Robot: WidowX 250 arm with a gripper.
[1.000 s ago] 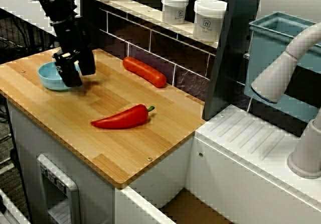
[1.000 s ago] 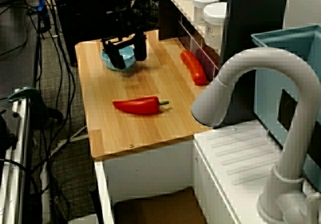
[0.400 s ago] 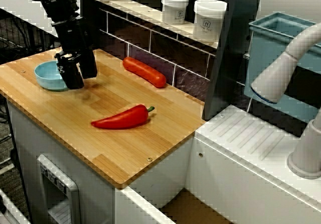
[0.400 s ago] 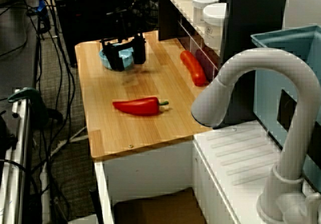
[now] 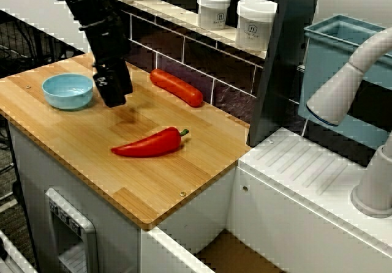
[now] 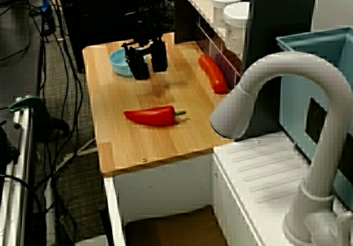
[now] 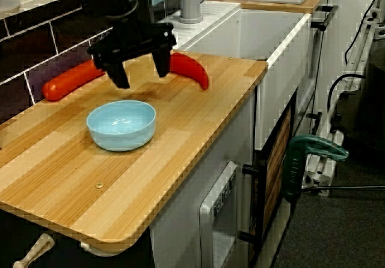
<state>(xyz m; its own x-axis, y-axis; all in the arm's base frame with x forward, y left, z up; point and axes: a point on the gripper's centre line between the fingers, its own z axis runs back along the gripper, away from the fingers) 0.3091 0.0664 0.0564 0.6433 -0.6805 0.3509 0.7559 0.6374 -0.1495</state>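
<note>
My gripper hangs open and empty just above the wooden counter, a little to the right of a light blue bowl. In the view from the sink end the gripper shows two black fingers spread apart, with the bowl behind them. From the bowl end, the gripper stands beyond the bowl. A red pepper lies nearer the counter's front. A long red sausage-shaped piece lies by the tiled back wall.
Two white jars stand on the ledge above the tiles. To the right are a dark post, a white drainboard, a grey faucet and a blue bin. Cables hang beyond the counter's end.
The gripper was down at the bowl's rim; it has moved level to the right toward the middle of the counter. The bowl stays on the counter.
</note>
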